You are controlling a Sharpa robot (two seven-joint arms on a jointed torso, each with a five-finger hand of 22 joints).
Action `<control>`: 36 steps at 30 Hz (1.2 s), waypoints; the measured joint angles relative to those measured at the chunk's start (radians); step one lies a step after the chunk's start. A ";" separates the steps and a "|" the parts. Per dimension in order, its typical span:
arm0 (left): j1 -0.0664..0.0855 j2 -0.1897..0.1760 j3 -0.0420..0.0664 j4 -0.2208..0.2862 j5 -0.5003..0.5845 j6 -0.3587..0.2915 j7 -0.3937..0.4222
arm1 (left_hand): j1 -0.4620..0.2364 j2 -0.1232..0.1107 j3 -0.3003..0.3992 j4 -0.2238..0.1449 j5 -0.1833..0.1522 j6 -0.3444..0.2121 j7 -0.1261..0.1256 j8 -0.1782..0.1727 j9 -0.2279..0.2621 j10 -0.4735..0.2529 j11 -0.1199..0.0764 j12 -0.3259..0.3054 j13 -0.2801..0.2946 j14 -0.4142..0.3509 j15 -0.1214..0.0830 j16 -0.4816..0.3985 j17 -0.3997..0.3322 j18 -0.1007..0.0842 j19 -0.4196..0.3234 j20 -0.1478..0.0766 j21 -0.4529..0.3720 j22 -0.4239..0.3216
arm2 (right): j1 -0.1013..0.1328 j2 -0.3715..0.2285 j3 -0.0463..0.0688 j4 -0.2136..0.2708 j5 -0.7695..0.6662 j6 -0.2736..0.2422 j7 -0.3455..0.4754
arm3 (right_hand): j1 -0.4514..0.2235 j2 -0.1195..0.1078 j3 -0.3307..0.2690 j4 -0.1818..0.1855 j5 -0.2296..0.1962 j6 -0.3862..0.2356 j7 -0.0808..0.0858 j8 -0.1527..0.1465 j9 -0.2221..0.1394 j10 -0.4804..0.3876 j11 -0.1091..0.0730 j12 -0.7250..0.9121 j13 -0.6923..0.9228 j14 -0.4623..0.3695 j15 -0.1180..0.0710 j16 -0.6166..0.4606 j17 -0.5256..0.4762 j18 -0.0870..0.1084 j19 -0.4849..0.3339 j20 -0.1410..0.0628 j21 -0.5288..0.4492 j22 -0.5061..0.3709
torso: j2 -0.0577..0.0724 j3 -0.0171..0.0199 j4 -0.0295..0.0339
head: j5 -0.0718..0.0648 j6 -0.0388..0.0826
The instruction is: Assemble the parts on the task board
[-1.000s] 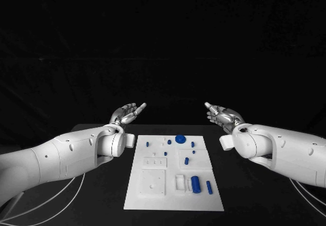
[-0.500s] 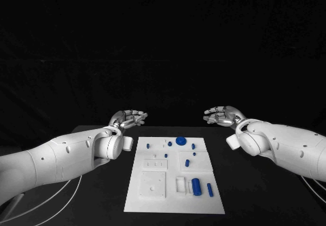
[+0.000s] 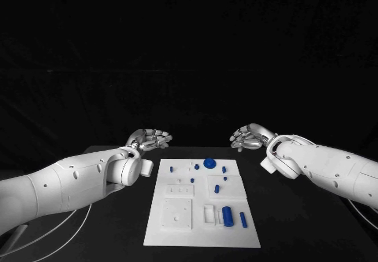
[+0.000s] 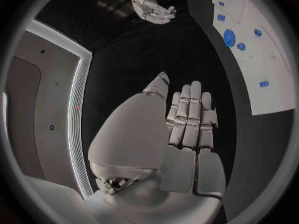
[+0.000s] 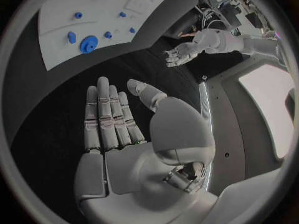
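Head view, two hands, left hand (image 3: 149, 137) and right hand (image 3: 249, 137) empty, fingers apart, one task board (image 3: 179, 218).

Left arm: reaching in from the left side, forearm angling toward the middle.
Left hand (image 3: 149, 137): hovering raised, fingers extended side by side, holding nothing.
Right arm: reaching in from the right side, mirroring the left.
Right hand (image 3: 249, 137): hovering raised, fingers extended, thumb apart, holding nothing.

Robotics lab bench: black table (image 3: 283, 218) centre frame, black backdrop above, white task board (image 3: 177, 218) lying centred.
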 measured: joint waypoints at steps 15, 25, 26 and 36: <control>0.033 -0.067 0.000 0.124 -0.054 0.020 -0.019 | 0.057 -0.008 -0.069 0.045 0.000 0.051 -0.012 -0.027 0.005 0.102 -0.041 -0.020 0.050 0.117 -0.102 0.264 0.120 -0.001 0.160 -0.090 0.119 0.013 | 0.038 0.038 0.002 -0.030 -0.222 0.035 -0.042 | -0.051 -0.038 0.003 -0.047 0.051 0.041 -0.051 -0.027 0.070 0.324 -0.123 0.177 0.245 0.256 -0.149 0.279 0.308 0.023 0.354 -0.141 0.182 0.081 | 0.023 0.0041 0.0009 | -0.004 -0.008; 0.064 -0.098 0.001 0.188 -0.078 0.027 -0.025 | 0.067 -0.009 -0.098 0.074 0.000 0.051 -0.012 -0.043 0.010 0.105 -0.045 -0.045 0.064 0.161 -0.111 0.328 0.138 0.008 0.214 -0.122 0.157 0.017 | 0.072 0.076 0.006 -0.081 -0.301 0.043 -0.113 | -0.058 -0.046 -0.061 -0.049 0.067 0.013 -0.053 -0.085 0.092 0.169 -0.124 0.503 0.684 0.246 -0.155 0.447 0.480 0.014 0.395 -0.179 0.269 0.116 | 0.062 0.0000 0.0132 | -0.018 0.026; 0.066 -0.098 0.001 0.191 -0.079 0.028 -0.026 | 0.067 -0.009 -0.100 0.077 0.000 0.051 -0.012 -0.043 0.010 0.105 -0.045 -0.045 0.065 0.161 -0.111 0.333 0.138 0.008 0.217 -0.126 0.157 0.017 | 0.073 0.078 0.007 -0.083 -0.307 0.043 -0.119 | -0.058 -0.046 -0.061 -0.049 0.066 0.012 -0.052 -0.089 0.094 0.151 -0.123 0.535 0.722 0.243 -0.152 0.459 0.493 0.013 0.395 -0.179 0.278 0.116 | 0.065 -0.0007 0.0150 | -0.019 0.029; 0.084 -0.110 0.001 0.225 -0.087 0.028 -0.027 | 0.067 -0.009 -0.103 0.080 0.000 0.051 -0.012 -0.050 0.011 0.105 -0.045 -0.052 0.069 0.166 -0.109 0.338 0.136 0.007 0.224 -0.133 0.165 0.014 | 0.080 0.109 0.012 -0.080 -0.384 0.033 -0.172 | -0.065 -0.053 -0.064 -0.046 0.058 0.019 -0.048 -0.108 0.109 0.097 -0.122 0.671 0.873 0.241 -0.150 0.515 0.555 0.020 0.396 -0.188 0.350 0.116 | 0.095 -0.0057 0.0321 | -0.026 0.057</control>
